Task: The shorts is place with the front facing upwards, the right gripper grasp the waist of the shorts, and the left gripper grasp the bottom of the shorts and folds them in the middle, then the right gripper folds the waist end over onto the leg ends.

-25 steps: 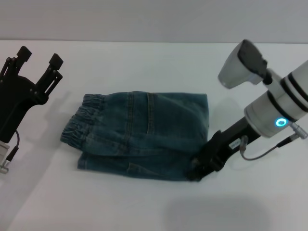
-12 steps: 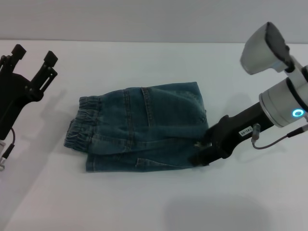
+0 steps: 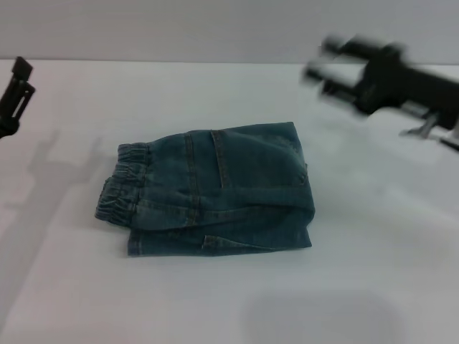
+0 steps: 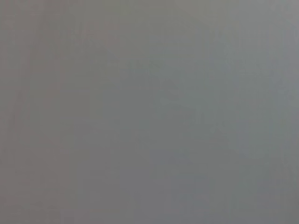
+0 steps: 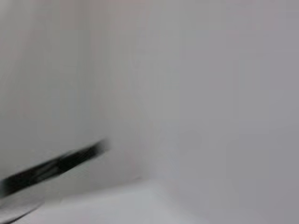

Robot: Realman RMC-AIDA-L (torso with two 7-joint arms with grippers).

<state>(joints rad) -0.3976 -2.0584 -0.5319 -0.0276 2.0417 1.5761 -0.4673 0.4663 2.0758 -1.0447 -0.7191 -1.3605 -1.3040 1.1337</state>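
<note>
The shorts (image 3: 215,193) lie folded into a compact blue-green denim bundle in the middle of the white table (image 3: 373,251). Their gathered waistband (image 3: 118,188) is at the left end and a rounded fold (image 3: 307,208) at the right end. A straight lower layer edge (image 3: 135,245) shows under the waistband. My right gripper (image 3: 326,68) is lifted and blurred at the upper right, well clear of the denim, its two prongs apart and holding nothing. Only a black sliver of my left gripper (image 3: 18,93) shows at the far left edge. Neither wrist view shows the shorts.
The table's far edge meets a grey wall (image 3: 215,29). The left wrist view is plain grey. The right wrist view holds a pale blurred surface with a dark streak (image 5: 56,165) across it.
My right gripper has let go of the shorts' right end and swung up and away to the upper right. The left gripper has slid further left, almost out of view. The shorts stay put.
</note>
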